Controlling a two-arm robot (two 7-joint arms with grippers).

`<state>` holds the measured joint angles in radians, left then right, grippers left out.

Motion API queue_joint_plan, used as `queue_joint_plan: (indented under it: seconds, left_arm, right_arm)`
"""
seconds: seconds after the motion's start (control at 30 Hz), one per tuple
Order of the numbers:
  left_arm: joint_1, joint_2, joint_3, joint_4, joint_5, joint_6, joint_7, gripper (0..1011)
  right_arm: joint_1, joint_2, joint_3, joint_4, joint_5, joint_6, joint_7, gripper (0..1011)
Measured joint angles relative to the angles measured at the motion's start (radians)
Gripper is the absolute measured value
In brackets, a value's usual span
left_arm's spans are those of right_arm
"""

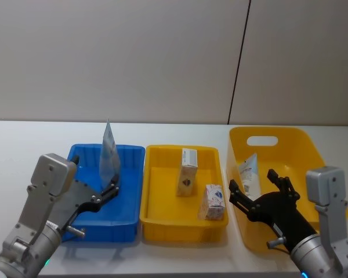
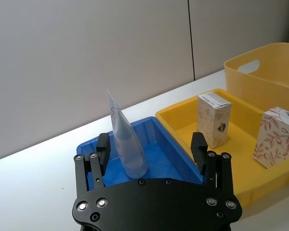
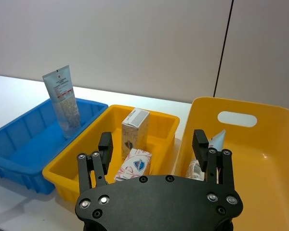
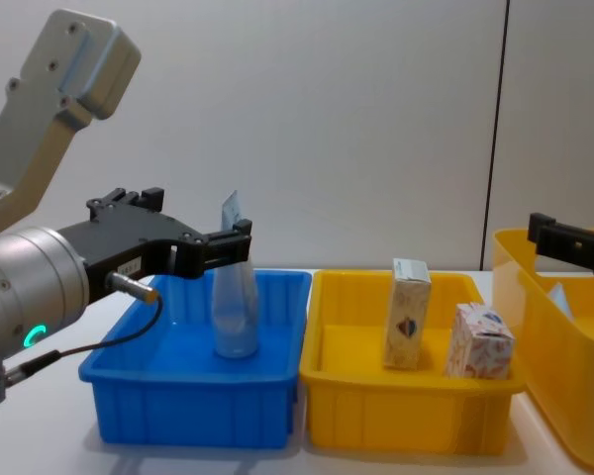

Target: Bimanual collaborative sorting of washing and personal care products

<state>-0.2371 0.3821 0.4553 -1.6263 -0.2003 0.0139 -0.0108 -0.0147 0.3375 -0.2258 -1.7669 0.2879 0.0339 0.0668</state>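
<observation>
Head view: on the white tabletop (image 1: pixel 23 145) sit 3 containers in a row: a blue tray (image 1: pixel 130 152) at lower left, a yellow tray (image 1: pixel 153 197) at centre and a taller yellow bin (image 1: pixel 301 142) at right. 1 pale blue standing tube (image 1: pixel 108 153) is upright in the blue tray, crimped end up. The left pincer (image 1: pixel 107 191) reaches in from the lower left, level with the tube's base. In the yellow tray the plain carton (image 1: pixel 187 172) stands upright, and the patterned carton (image 1: pixel 213 202) tilts just beside it, nearer the frame's bottom. The bin tube (image 1: pixel 249 171) leans at the bin's left wall. The right pincer (image 1: pixel 252 180) comes from the lower right, spread wide above that wall.

Left wrist view: the left pincer (image 2: pixel 151 144) is spread wide and pinches nothing. The standing tube (image 2: pixel 127 149) rises between its fingers (image 2: pixel 103 147), just beside the one at frame left; I cannot tell whether they touch.

Right wrist view: the right pincer (image 3: pixel 152 144) is spread and holds nothing. The bin tube (image 3: pixel 216 139) peeks out beside the finger at frame right.

Chest view: the left pincer (image 4: pixel 233 245) hangs at centre left against the standing tube's upper half. The right pincer (image 4: pixel 564 242) enters at the right edge, above the yellow bin (image 4: pixel 564 396).
</observation>
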Motion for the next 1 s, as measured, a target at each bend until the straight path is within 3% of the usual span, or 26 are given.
queue_joint_plan:
  seconds: [0.43, 0.7, 1.0]
  left_arm:
    - [0.000, 0.000, -0.001, 0.000, 0.000, 0.000, 0.000, 1001]
    - [0.000, 0.000, -0.001, 0.000, 0.000, 0.000, 0.000, 1002]
    - [0.000, 0.000, -0.001, 0.000, 0.000, 0.000, 0.000, 1001]
  right_arm:
    - [-0.001, 0.006, 0.005, -0.005, 0.008, 0.018, 0.015, 1002]
    - [0.012, 0.019, 0.003, -0.013, 0.021, 0.087, 0.042, 1002]
    - [0.059, 0.014, -0.030, 0.005, 0.011, 0.180, 0.055, 1002]
